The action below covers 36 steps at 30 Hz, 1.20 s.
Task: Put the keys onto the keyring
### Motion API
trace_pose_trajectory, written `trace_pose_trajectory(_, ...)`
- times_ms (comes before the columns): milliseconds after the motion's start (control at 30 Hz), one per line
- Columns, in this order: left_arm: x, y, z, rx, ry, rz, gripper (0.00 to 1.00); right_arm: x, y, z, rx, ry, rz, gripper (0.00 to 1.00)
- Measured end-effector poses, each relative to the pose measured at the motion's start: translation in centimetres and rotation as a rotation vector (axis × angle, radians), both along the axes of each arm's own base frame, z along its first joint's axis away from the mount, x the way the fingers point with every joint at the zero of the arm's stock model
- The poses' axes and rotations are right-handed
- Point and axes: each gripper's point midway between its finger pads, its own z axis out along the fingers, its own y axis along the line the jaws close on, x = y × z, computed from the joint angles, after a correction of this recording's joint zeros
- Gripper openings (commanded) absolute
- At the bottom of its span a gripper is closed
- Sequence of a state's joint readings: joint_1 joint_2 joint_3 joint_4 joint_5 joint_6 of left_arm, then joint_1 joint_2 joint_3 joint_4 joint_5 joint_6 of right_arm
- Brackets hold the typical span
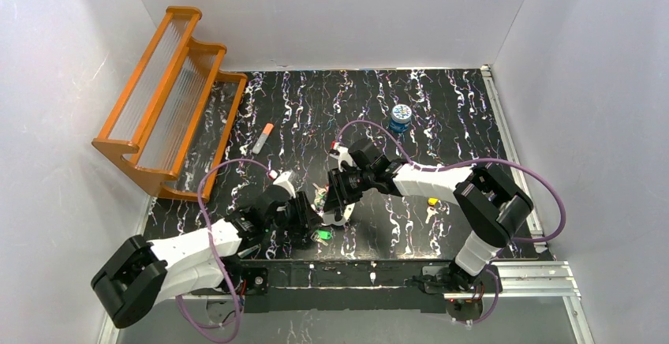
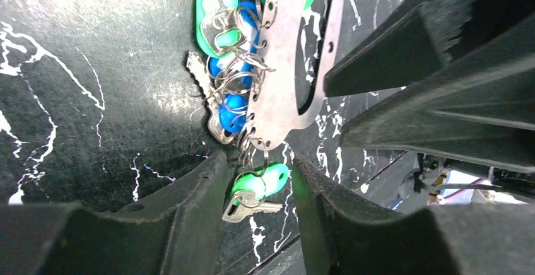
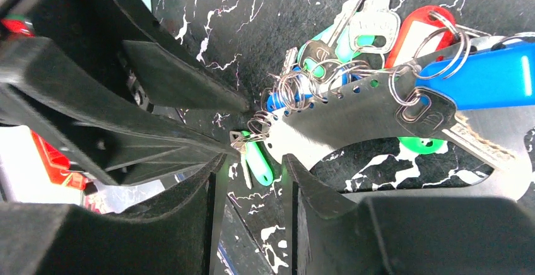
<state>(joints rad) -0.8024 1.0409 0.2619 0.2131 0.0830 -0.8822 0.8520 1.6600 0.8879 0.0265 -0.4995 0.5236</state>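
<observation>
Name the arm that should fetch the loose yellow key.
Right, probably. The yellow key lies on the table just beside the right arm; the left gripper is farther off, beyond the right gripper.

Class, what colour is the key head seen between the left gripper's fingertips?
The key head is green, clearest in the left wrist view.

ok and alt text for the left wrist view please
A flat silver keyring with small holes along its edge carries wire rings holding blue- and green-headed keys, over a black marbled table. One green-headed key sits between the left gripper's black fingers; the right gripper shows at the right.
</observation>
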Motion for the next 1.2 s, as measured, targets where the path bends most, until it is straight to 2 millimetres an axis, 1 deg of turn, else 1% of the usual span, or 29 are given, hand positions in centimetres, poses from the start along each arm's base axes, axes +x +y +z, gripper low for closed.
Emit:
trace_pose_trajectory(67, 0.3, 0.1, 0.7, -0.013, -0.024, 0.016, 0.41, -0.1, -0.1, -0.1, -0.004, 0.001, 0.005, 0.39)
trace_pose_trajectory(133, 0.5, 0.3, 1.4, -0.025, -0.047, 0.035, 0.39, -0.4, -0.1, -0.1, -0.018, 0.003, 0.014, 0.32)
trace_pose_trajectory(233, 0.8, 0.8, 1.9, -0.030, -0.067, 0.063, 0.34, -0.8, 0.1, -0.1, -0.029, -0.011, 0.037, 0.23)
trace_pose_trajectory(300, 0.9, 1.1, 1.9, -0.026, -0.070, 0.078, 0.32, -1.4, 0.6, 0.1, -0.038, -0.022, 0.060, 0.21)
trace_pose_trajectory(433, 0.7, 1.9, 1.0, 0.011, -0.051, 0.109, 0.29, -2.7, 2.2, 0.3, -0.042, -0.047, 0.123, 0.18)
trace_pose_trajectory(533, 0.6, 2.9, 0.2, 0.058, -0.031, 0.144, 0.32, -3.6, 3.1, 0.1, -0.049, -0.059, 0.157, 0.18)
trace_pose_trajectory(600, 0.5, 3.7, -0.3, 0.086, -0.018, 0.172, 0.33, -4.0, 3.7, -0.1, -0.056, -0.064, 0.179, 0.14)
trace_pose_trajectory(667, 0.5, 4.3, -0.6, 0.109, -0.008, 0.197, 0.35, -4.0, 4.3, -0.5, -0.068, -0.066, 0.188, 0.11)
trace_pose_trajectory(733, 0.4, 4.9, -0.9, 0.125, 0.002, 0.221, 0.35, -3.9, 4.5, -1.1, -0.094, -0.063, 0.185, 0.05)
trace_pose_trajectory(767, 0.4, 5.0, -0.8, 0.128, 0.001, 0.228, 0.35, -3.8, 4.5, -1.5, -0.108, -0.061, 0.182, 0.01)
trace_pose_trajectory(933, 0.3, 4.9, -0.8, 0.112, -0.005, 0.221, 0.35, -3.6, 2.9, -3.5, -0.213, -0.057, 0.152, 0.01)
trace_pose_trajectory(1067, 0.2, 3.7, -0.5, 0.057, -0.022, 0.167, 0.33, -3.4, 1.2, -4.5, -0.277, -0.083, 0.125, 0.01)
trace_pose_trajectory(1200, 0.0, 2.0, -0.1, -0.010, -0.034, 0.100, 0.30, -3.4, -0.2, -4.2, -0.306, -0.109, 0.109, 0.01)
